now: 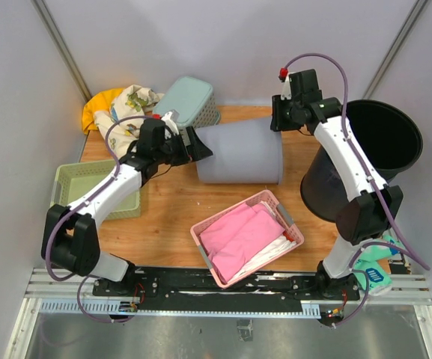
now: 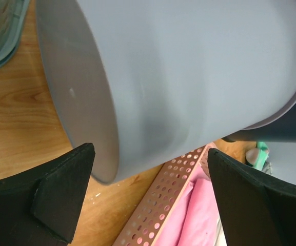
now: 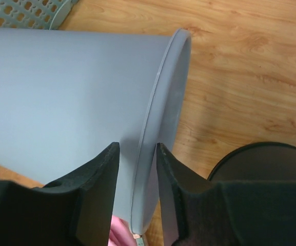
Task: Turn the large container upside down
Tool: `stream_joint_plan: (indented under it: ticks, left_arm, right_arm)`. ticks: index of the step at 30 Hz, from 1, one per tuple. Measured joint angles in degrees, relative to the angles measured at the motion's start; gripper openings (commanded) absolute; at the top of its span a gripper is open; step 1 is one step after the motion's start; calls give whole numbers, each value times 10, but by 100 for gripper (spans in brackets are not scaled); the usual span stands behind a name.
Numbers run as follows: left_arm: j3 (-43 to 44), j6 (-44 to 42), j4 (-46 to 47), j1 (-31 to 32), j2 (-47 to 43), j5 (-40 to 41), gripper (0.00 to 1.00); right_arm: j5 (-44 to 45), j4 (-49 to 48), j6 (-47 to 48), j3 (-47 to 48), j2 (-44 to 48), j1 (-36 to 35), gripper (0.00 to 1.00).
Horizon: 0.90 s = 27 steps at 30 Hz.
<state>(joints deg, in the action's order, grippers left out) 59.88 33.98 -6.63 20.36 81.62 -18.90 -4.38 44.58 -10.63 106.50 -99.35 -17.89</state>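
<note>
Top external view shows the large container (image 1: 238, 153), a gray tub, lying on its side in the middle of the wooden table (image 1: 163, 217), closed base to the left and open rim to the right. The left pincer (image 1: 198, 146) sits at the base end and the right pincer (image 1: 278, 120) at the rim's far side. Only the wrist views show how each stands. From the left wrist, the two fingers are spread wide, and the base edge lies between them without touching either. From the right wrist, one finger is outside the rim and one inside, and they are still closing around it, not yet pinching, though contact on the outer side is hard to confirm. Near the tub's front, a pink basket (image 1: 275, 203) holds folded pink cloth (image 1: 238, 235). A black bin (image 1: 320, 187) stands upright at the table's right edge, its inside too dark to read. A green tray (image 1: 66, 170) sits at the left edge under the left arm. Behind the tub lies a teal basket (image 1: 189, 101), solid base up, with crumpled yellow and patterned cloth (image 1: 122, 108) beside it. Pale gray walls close in the table.
</note>
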Motion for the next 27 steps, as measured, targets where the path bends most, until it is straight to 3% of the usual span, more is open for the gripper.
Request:
stream_joint_plan:
  ticks: [2, 3, 7, 15, 27]
  left_arm:
    - [0, 3, 16, 0, 8, -19, 89]
    - [-1, 6, 25, 0, 12, -29, 85]
    - [0, 26, 61, -8, 39, -87, 76]
    - [0, 82, 100, -12, 55, -169, 72]
    - [67, 122, 100, 0, 49, -193, 69]
  right_arm:
    - [2, -2, -1, -8, 0, 0, 18]
    - [6, -5, -1, -12, 0, 0, 16]
    - [28, -30, -4, -22, 3, 6, 16]
    - [61, -74, -9, -45, 8, 19, 16]
    - [96, -132, -26, -71, 8, 39, 14]
